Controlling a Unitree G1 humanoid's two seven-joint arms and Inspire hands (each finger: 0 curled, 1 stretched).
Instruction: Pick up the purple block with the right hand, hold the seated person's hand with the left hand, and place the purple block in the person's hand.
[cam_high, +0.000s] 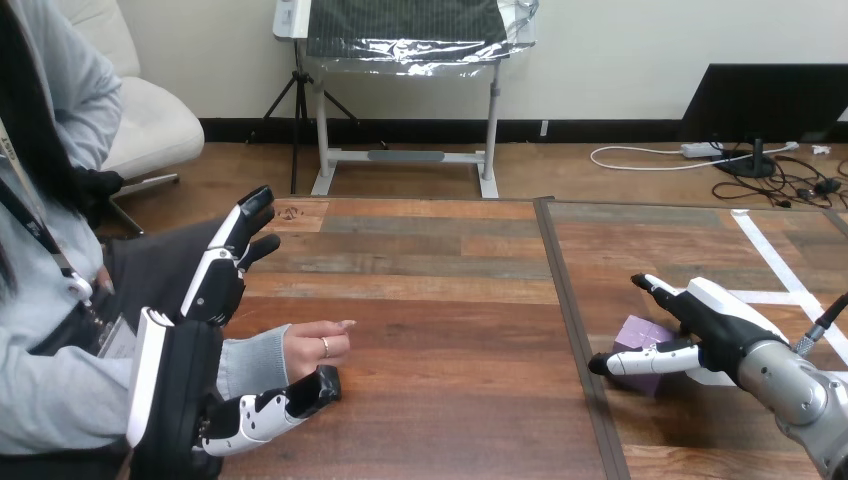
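We see a wooden table (440, 300), white tape (775, 262) near its right edge. Past its far edge: floor (600, 175), pale wall (600, 60), white chair (150, 125).

Purple block (640, 335) is pale lilac, table (430, 260) brown/grey plank pattern w/ white tape (775, 265), left hand (190, 360) + right hand (722, 330) black w/ white shells.

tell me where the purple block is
Head view, right side: the block lies on the table, just behind the right hand's thumb.
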